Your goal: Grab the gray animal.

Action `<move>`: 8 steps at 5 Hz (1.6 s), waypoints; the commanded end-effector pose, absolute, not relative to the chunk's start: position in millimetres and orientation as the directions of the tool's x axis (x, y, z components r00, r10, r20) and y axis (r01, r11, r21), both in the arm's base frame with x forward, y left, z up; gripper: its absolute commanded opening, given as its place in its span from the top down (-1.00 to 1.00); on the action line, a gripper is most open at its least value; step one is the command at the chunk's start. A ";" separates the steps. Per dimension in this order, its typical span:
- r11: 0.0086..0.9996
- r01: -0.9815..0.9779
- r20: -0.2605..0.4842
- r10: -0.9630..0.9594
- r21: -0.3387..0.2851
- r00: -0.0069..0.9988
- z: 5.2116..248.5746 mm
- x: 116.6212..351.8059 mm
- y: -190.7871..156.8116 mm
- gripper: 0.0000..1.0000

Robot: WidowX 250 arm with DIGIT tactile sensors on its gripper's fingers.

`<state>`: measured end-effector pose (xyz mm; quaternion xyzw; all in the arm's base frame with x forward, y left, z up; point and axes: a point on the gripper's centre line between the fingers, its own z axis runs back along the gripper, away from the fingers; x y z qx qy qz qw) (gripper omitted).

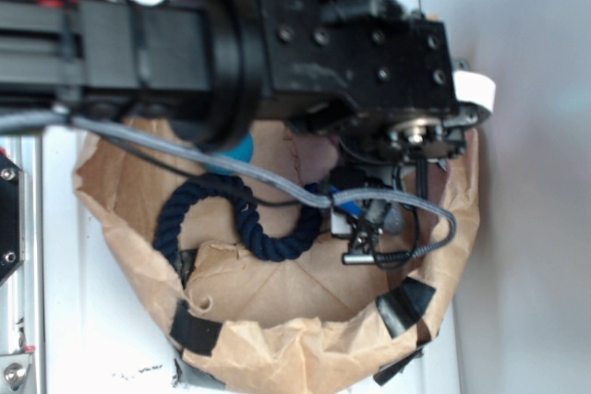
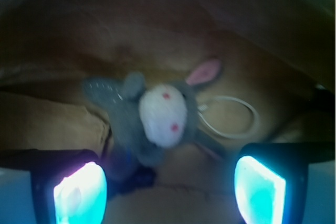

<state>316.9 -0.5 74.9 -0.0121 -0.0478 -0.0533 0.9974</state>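
Gray animal [image 2: 157,116], whitish muzzle, 2 red eyes, pink-lined ear, white string loop

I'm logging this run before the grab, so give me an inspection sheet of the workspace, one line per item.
Surface: crumpled brown paper bag rolled open on a white table, black tape patches on its rim.
Job's things: gray animal lies on the paper, white muzzle up, one pink ear showing, white string loop beside it.
Clutter: navy rope curled inside the bag; teal ball mostly hidden under the arm.
End effector: open, fingers either side of the animal, not touching it.
Cables: gray cable sweeps across the bag; red and black wires on the arm.
Surroundings: metal frame at left; plain white wall at right.
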 end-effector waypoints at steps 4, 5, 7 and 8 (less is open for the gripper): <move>0.990 0.139 0.160 -0.132 -0.037 0.978 49.1 358.5 -24.8 -1.00; 0.989 0.141 0.159 -0.132 -0.047 0.978 48.2 356.9 -25.3 -0.04; 0.989 0.144 0.190 -0.135 -0.034 0.972 43.8 357.1 -25.7 1.00; 0.988 0.148 0.192 -0.139 -0.033 0.972 43.4 357.7 -25.8 1.00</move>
